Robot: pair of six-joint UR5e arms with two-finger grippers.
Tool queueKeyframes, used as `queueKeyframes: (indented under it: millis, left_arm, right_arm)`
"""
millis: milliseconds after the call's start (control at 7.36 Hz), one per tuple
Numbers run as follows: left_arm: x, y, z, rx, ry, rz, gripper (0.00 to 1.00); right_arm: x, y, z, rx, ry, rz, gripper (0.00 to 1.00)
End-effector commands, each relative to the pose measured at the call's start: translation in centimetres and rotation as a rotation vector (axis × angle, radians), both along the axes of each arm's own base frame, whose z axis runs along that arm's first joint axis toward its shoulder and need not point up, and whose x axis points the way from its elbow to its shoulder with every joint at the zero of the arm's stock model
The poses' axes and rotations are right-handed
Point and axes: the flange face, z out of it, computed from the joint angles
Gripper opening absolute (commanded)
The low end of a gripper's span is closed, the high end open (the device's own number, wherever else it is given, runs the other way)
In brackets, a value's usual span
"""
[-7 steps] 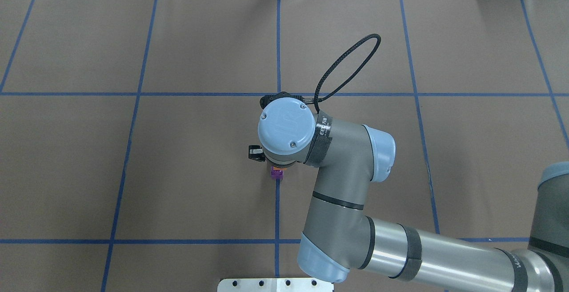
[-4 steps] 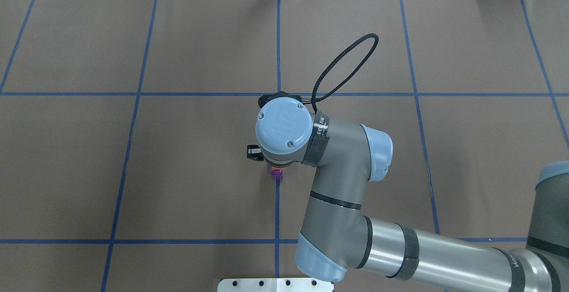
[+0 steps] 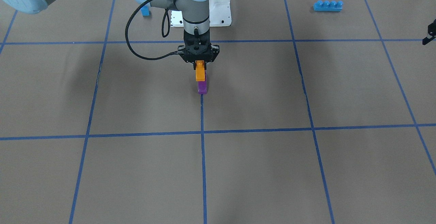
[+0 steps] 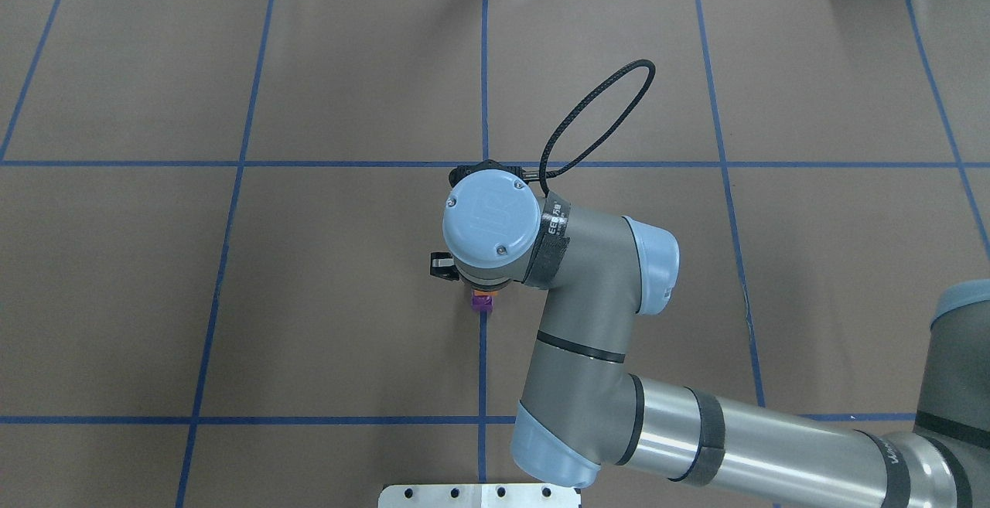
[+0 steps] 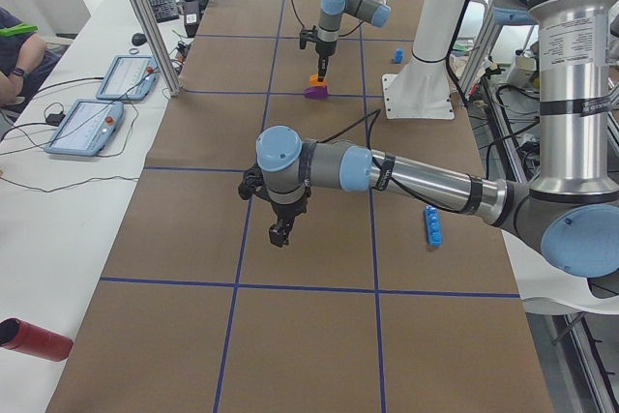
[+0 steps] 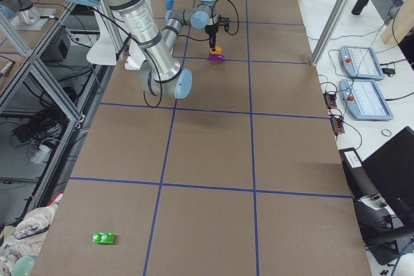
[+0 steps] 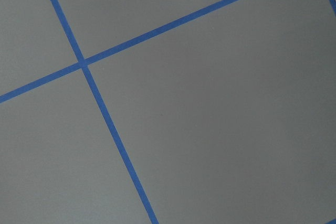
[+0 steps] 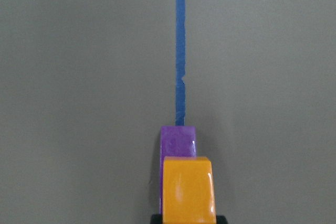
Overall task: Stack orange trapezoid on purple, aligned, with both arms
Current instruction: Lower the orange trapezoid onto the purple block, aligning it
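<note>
My right gripper (image 3: 200, 68) points straight down and is shut on the orange trapezoid (image 3: 200, 75), which is right over the purple block (image 3: 202, 87) on the centre blue line. I cannot tell whether it is pressed fully home. In the right wrist view the orange trapezoid (image 8: 188, 190) covers the near part of the purple block (image 8: 178, 141). From overhead only slivers of orange (image 4: 481, 291) and purple (image 4: 481, 305) show under the wrist. My left gripper (image 5: 280, 236) hangs empty over bare table, far from the blocks; I cannot tell whether it is open.
A long blue four-stud brick (image 3: 328, 5) lies on my left side. A small blue block (image 3: 145, 11) stands by the white base plate (image 3: 219, 11). A green object (image 6: 103, 238) lies at the table's far right end. A red cylinder (image 5: 34, 339) lies off the table's left end.
My right arm's wrist has hardly moved in the overhead view. The orange and purple blocks stay in the same place.
</note>
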Motion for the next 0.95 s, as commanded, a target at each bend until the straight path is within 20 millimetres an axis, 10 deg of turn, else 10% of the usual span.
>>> queueKeyframes:
  millis: [0,815]
  left_arm:
    - [0.0,0.0,0.1,-0.002,0.000,0.000,1.00]
    - [0.0,0.0,0.1,-0.002,0.000,0.000,1.00]
  right_arm:
    - [-0.1,0.0,0.0,-0.001,0.002,0.000,0.00]
    - [-0.6,0.2,-0.8,0.015,0.007,0.013,0.00]
